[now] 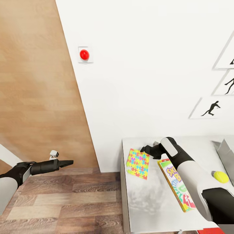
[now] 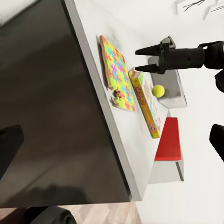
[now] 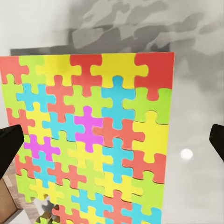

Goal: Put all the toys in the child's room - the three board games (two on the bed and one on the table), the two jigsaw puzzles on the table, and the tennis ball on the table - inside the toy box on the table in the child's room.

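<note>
Jigsaw puzzle box (image 1: 138, 163) lies flat on the surface (image 1: 146, 201) beside the Skip-Bo box (image 1: 177, 185), your right hand (image 1: 146, 150) spread above its far edge; the pickup is beginning, so lower, close, then carry to the toy box (image 1: 226, 152).

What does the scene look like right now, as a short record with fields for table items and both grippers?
surface: pale grey-white table
near the table's left edge: flat square multicoloured jigsaw puzzle box
beside it: long green-yellow-red Skip-Bo board game
further right: small yellow-green tennis ball, next to light-grey toy box
right gripper: open, above the puzzle box's far edge
left gripper: held out over the wood floor, jaws cannot be judged
</note>
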`<state>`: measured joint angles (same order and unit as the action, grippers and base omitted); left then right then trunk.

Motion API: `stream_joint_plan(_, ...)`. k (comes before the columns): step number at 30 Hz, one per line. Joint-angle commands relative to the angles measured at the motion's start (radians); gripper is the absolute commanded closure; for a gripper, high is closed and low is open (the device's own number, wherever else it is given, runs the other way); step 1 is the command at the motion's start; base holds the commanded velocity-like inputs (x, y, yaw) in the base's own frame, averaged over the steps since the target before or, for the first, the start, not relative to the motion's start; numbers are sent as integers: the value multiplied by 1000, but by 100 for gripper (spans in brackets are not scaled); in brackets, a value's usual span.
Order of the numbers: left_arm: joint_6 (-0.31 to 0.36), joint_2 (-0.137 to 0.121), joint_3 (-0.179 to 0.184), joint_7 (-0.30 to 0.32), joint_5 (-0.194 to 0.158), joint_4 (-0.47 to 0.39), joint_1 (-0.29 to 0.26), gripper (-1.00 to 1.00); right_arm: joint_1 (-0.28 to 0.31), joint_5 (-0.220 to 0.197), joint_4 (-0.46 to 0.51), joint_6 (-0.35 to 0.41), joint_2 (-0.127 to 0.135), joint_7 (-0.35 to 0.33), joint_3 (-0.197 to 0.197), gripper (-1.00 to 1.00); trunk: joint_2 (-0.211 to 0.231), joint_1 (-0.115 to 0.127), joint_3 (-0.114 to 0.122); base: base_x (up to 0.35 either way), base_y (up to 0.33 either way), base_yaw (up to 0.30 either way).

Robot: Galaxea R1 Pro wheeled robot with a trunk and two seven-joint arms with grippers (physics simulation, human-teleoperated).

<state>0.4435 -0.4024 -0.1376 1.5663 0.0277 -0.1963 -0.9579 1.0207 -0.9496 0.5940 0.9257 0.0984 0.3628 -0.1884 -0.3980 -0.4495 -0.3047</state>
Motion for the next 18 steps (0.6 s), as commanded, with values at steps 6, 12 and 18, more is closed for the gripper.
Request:
stream_joint_plan(6,11,0,-2,4,3,0,-1,-100,1,-11,1,1,1,8,-6,-100,-2,-1,-12,0,0,0)
stream_joint_plan(12,11,-1,-2,4,3,0,-1,-100,1,-11,1,1,1,8,-6,-100,-2,-1,-21,0,0,0)
stream_joint_plan(18,11,-1,-2,4,3,0,-1,-100,1,-11,1,1,1,8,-6,-100,-2,-1,-31,0,3,0)
